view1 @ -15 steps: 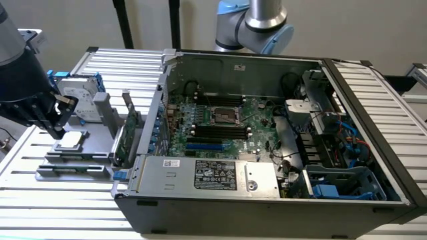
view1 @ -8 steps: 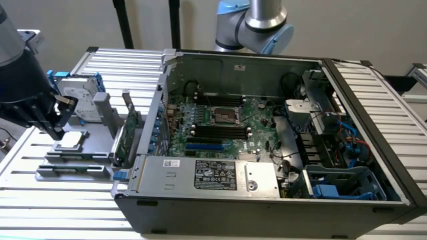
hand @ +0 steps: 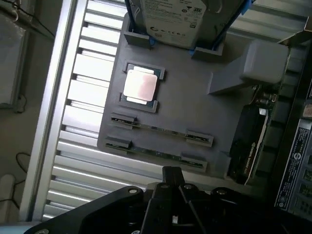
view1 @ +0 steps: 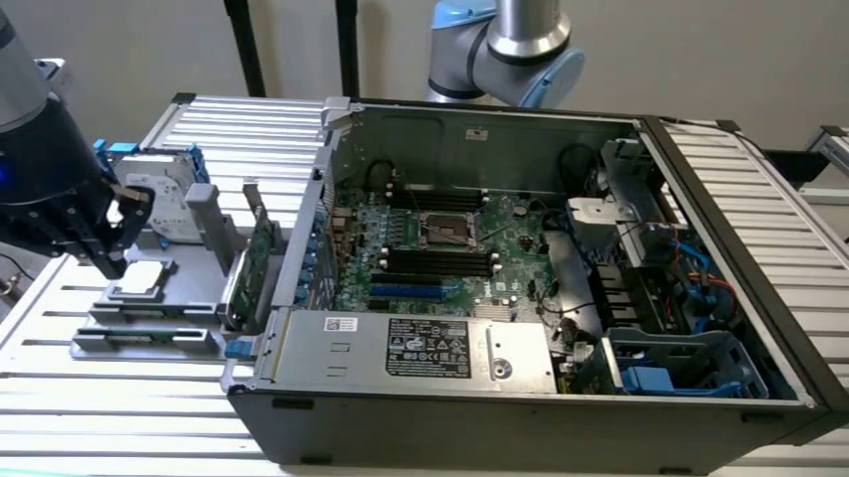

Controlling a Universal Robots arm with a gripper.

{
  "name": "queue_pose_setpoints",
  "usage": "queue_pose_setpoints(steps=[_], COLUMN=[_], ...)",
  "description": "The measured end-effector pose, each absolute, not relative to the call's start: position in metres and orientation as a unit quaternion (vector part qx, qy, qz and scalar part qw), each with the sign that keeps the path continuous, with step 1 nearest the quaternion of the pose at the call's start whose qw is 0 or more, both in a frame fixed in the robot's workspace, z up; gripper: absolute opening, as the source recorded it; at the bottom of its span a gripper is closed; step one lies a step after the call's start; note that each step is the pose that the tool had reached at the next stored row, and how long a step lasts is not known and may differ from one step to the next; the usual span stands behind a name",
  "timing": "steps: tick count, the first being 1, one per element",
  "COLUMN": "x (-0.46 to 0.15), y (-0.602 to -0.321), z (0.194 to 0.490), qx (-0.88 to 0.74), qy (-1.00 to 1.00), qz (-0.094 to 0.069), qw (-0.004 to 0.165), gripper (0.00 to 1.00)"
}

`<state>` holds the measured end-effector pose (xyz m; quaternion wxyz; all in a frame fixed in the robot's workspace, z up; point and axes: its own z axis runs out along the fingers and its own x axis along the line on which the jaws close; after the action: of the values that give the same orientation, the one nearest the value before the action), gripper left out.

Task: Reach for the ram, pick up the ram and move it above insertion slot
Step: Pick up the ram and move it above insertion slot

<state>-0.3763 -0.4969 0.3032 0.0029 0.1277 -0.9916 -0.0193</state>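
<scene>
Gripper (view1: 109, 263) clenched, empty; ram (hand: 158, 152) is seen at its 5 o'clock, ext. view. Unless opened, ram may be struck.

Slatted metal table (view1: 133, 407), grey holder tray (view1: 193, 270) lying on it, open computer case (view1: 398, 422) just beside the tray
</scene>
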Motion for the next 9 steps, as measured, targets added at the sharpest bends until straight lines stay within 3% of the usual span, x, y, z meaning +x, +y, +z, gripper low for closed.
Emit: queue_pose_setpoints(steps=[9], x=[-0.3763], y=[-0.4969], z=[0.3032], qx=[0.209], qy=[-0.978], qz=[-0.019], qw=[0.004], gripper=[0.11])
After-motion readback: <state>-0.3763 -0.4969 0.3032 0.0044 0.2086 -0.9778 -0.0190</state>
